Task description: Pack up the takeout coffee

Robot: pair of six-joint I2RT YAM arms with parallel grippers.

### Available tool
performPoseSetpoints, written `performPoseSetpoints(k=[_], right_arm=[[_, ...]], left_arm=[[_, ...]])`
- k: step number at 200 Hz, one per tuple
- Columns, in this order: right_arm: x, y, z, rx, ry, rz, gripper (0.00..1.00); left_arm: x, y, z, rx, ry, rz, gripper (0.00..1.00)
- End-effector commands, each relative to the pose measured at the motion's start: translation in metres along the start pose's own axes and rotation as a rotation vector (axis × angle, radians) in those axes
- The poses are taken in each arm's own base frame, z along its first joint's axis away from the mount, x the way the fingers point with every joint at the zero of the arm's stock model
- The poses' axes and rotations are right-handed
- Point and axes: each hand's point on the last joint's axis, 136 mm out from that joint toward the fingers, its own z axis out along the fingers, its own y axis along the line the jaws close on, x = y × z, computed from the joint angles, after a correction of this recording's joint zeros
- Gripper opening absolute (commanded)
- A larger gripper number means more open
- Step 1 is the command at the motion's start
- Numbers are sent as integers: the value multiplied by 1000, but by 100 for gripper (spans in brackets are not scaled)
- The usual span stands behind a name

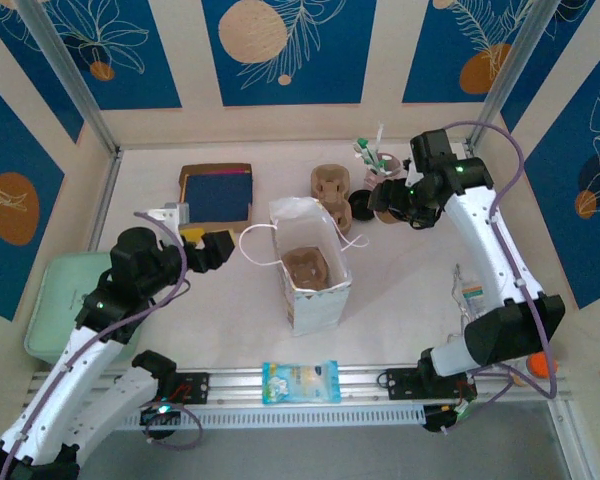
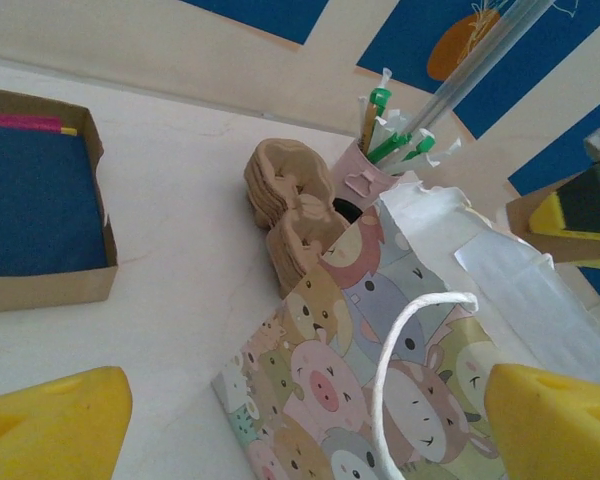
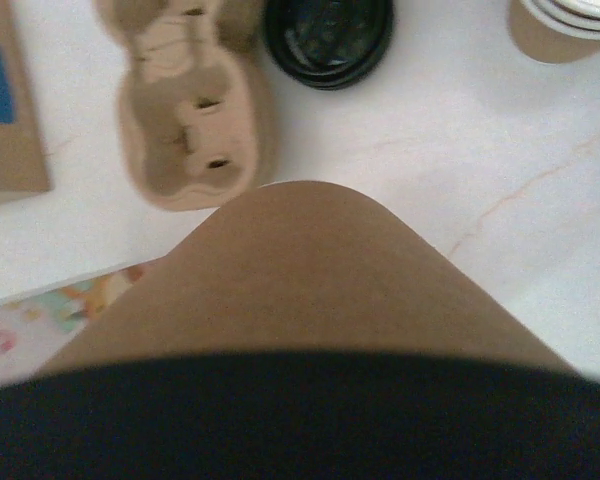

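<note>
My right claw point(image 1: 388, 200) is clamped on the takeout coffee point(image 3: 310, 270) at the table's far right, near the stacked cups point(image 3: 570, 25) and black lid point(image 3: 327, 40). My left claw point(image 1: 216, 250) stands wide apart beside the paper bag point(image 1: 315, 302).

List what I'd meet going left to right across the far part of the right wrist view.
In order: box → carrier → lids → cup stack. The near cup spans the middle, so it's left out.
</note>
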Motion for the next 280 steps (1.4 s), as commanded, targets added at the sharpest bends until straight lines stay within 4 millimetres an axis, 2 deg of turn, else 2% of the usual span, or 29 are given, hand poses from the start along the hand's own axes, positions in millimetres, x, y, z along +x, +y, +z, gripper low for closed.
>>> performPoseSetpoints(k=[1, 35, 61, 81, 102, 144, 210, 280], right_arm=[[12, 34, -31, -150, 4, -73, 59], [20, 69, -65, -249, -42, -170, 57], [26, 87, -88, -280, -72, -224, 57], [30, 99, -101, -304, -90, -255, 56], [38, 113, -107, -330, -84, -292, 56], [55, 131, -103, -273, -38, -364, 52], [82, 152, -83, -195, 44, -448, 51], [97, 158, -64, -146, 96, -477, 47]], left_arm=[[-18, -14, -6, 49, -38, -3, 91], [-21, -18, -6, 65, -45, -8, 91], [-23, -20, -5, 75, -45, -13, 91], [-23, -24, -3, 74, -15, 24, 90], [-23, -27, 0, 63, 25, 53, 89], [-30, -37, 11, 80, 72, 91, 90], [-34, -47, 52, 93, 218, 167, 90], [-27, -58, 100, 115, 355, 220, 87]])
